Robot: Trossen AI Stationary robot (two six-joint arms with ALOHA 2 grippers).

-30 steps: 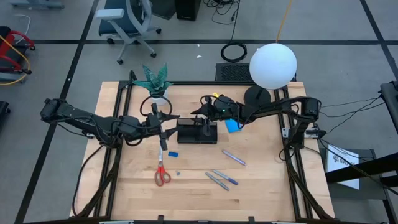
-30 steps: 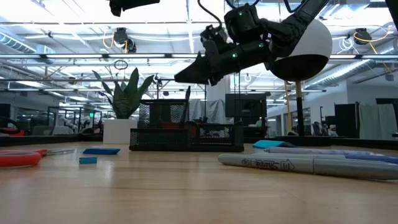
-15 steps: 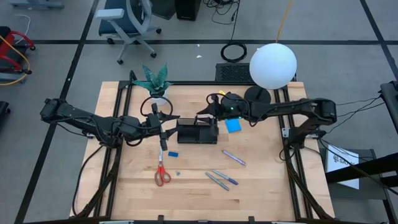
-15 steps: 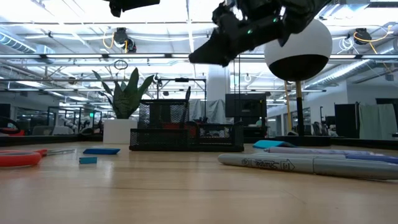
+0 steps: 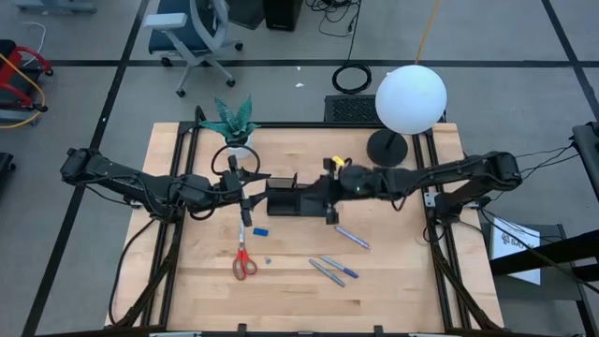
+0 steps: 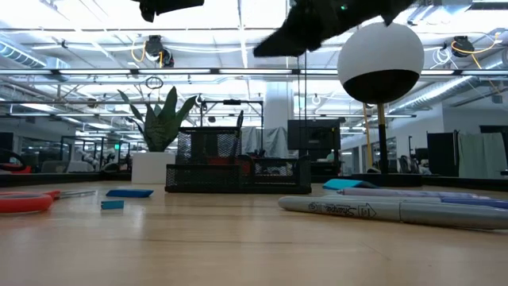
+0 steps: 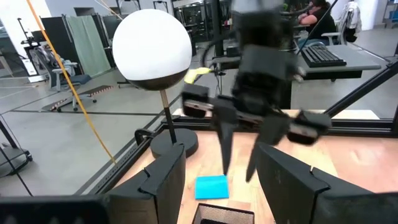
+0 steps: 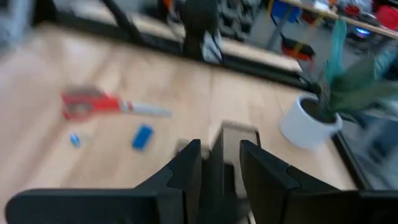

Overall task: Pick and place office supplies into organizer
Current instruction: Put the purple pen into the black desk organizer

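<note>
My right gripper (image 5: 328, 193) hangs above the right end of the organizer (image 5: 292, 200), and from overhead it covers the spot beside the tray, so the note pad (image 7: 211, 186) shows only from the low camera and the left wrist camera, lying flat on the wood just beyond the organizer's end. That same camera gives me the pincer best: its two fingers (image 7: 224, 142) point down with a narrow gap between them and nothing in it. The low camera cuts it off at the picture's top as a dark smear. Its own wrist picture is too blurred to read the compartments. My left gripper (image 5: 255, 187) waits half open and empty at the organizer's left end. The scissors (image 5: 243, 262), the tiny blue block (image 5: 268, 260) and the pens (image 5: 329, 270) lie on the table nearer the front edge, well apart from the tray.
</note>
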